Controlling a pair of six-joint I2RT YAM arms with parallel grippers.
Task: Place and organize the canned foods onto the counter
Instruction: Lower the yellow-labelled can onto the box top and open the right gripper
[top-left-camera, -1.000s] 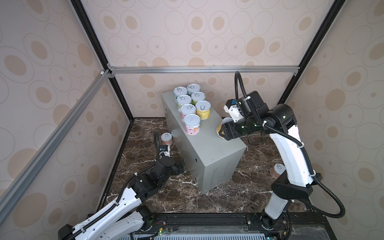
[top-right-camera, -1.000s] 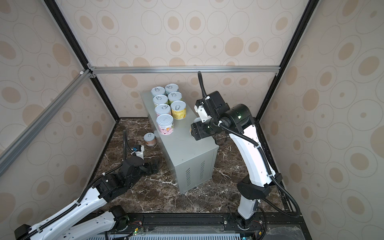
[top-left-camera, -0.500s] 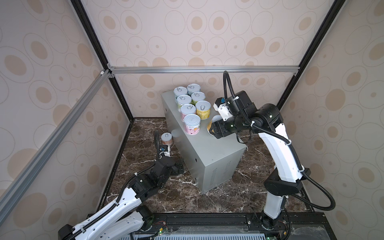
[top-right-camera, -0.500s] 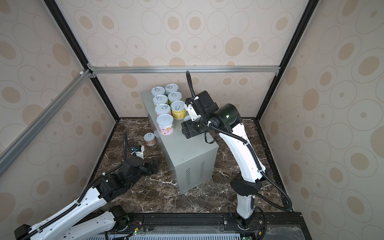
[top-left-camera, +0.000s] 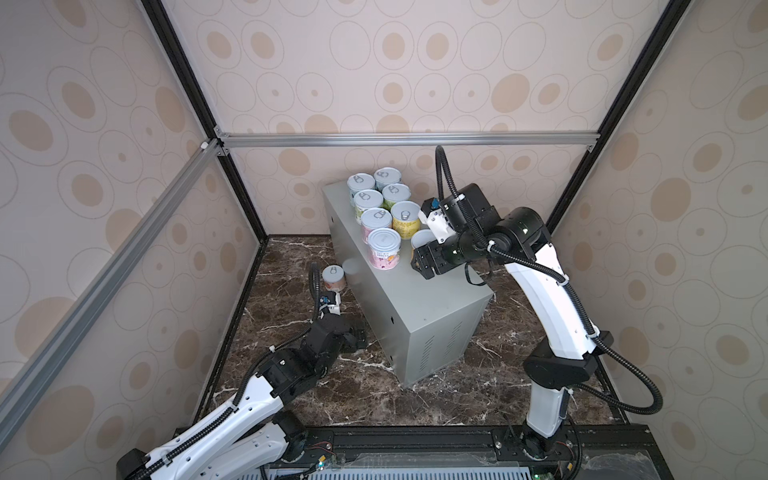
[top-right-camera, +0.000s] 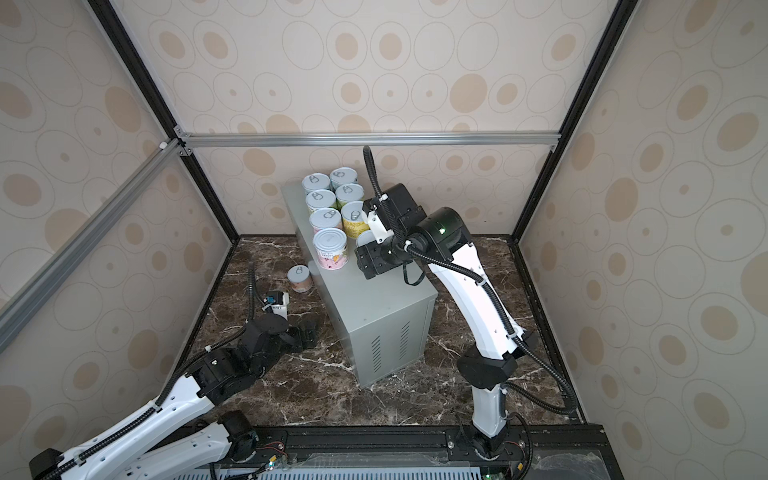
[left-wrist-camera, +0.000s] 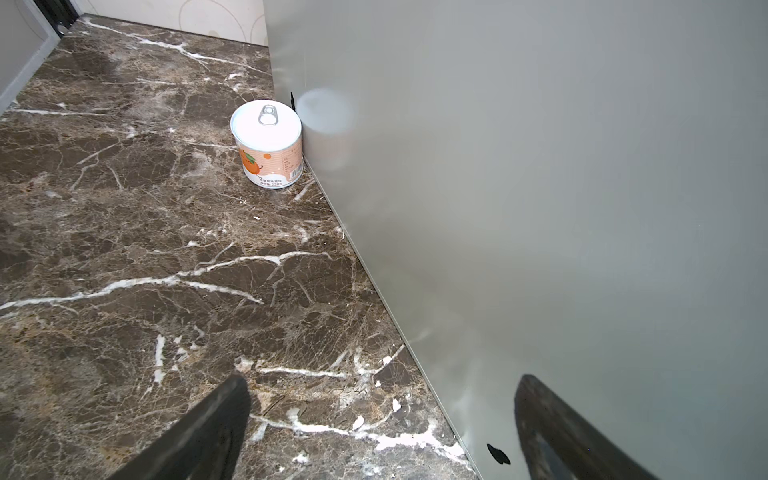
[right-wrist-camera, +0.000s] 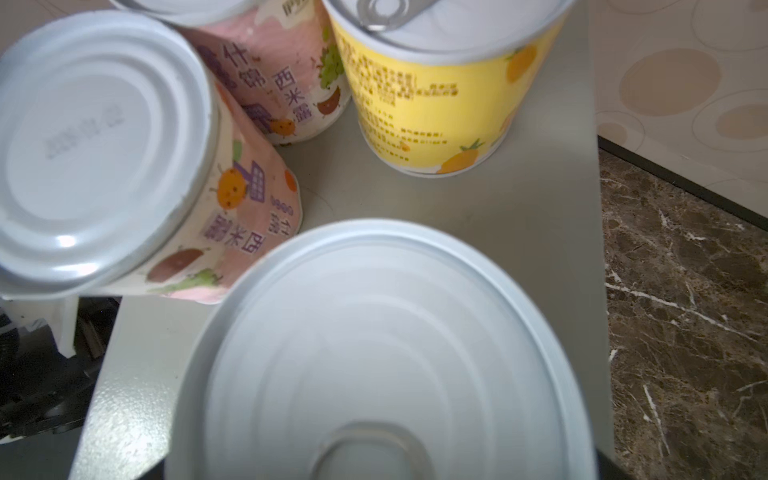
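Note:
The counter (top-left-camera: 419, 299) is a grey metal box. Several canned foods stand in two rows at its far end, from a teal one (top-left-camera: 360, 183) to a pink one (top-left-camera: 384, 249) in front. My right gripper (top-left-camera: 419, 254) hovers beside that pink can, around a white-lidded can (top-left-camera: 422, 239) that fills the right wrist view (right-wrist-camera: 374, 353); its fingers are hidden. The pink can (right-wrist-camera: 104, 145) stands bottom up next to a yellow can (right-wrist-camera: 436, 83). An orange can (left-wrist-camera: 266, 143) stands on the floor against the counter's side. My left gripper (left-wrist-camera: 382, 415) is open and empty, low beside the counter.
The dark marble floor (top-left-camera: 449, 399) surrounds the counter. The near half of the counter top (top-right-camera: 386, 286) is bare. Patterned walls and aluminium rails (top-left-camera: 399, 139) enclose the cell. The right arm's base (top-left-camera: 544, 411) stands at the front right.
My right arm has swung left over the counter, carrying the white-lidded can to just right of the front pink can. The left arm and the orange can have not moved.

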